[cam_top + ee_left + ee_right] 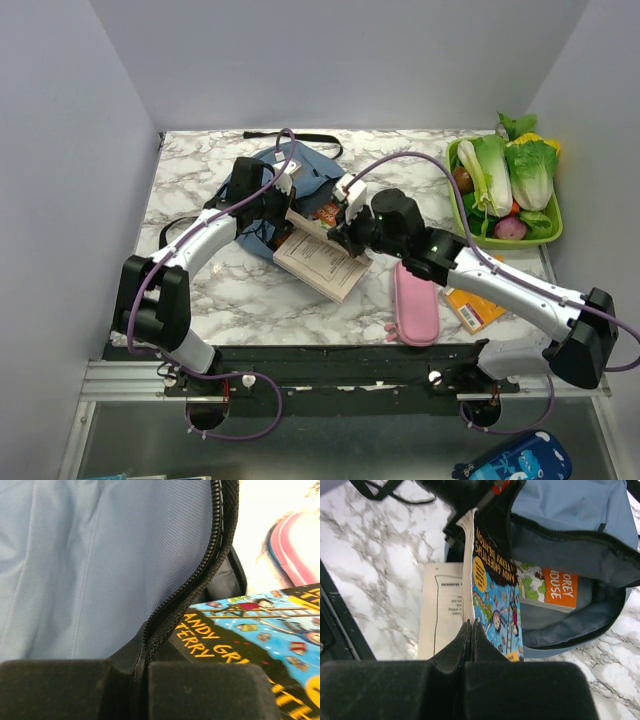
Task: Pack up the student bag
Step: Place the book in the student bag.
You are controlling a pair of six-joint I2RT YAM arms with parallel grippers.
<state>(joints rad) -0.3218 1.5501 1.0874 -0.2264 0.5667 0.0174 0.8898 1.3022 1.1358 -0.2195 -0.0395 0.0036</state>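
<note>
Left wrist view: the left gripper (pixel 142 669) is pressing its two black pads together on the zipper (pixel 200 575) rim of the student bag (pixel 90 565), with the dark edge running down between them. Dusty-blue bag fabric is filling the left and centre of this frame. At the lower right, a book (pixel 250 630) with a bright blue illustrated cover and yellow lettering is lying just beside the rim. The pink pencil case (pixel 300 545) is showing at the upper right edge.

In the right wrist view, the right gripper (pixel 470 630) is closing its fingers tightly at the bottom centre. It is pinching the same book at its near edge, seemingly by the cover, though the pads are hiding the exact contact. The cover is standing up, while a pale printed page is lying flat on the marble table (pixel 380 545) to its left. Right of the book, the bag's mouth is gaping open, and a second book (pixel 555 587) with an orange panel is lying inside.

From the top external view, the bag is sitting at the upper centre of the table, with one black strap (pixel 290 135) trailing toward the top. A green tray (pixel 556 232) of vegetables (pixel 510 170) is standing at the upper right. A blue pouch (pixel 515 460) is lying off the table at the lower right.
</note>
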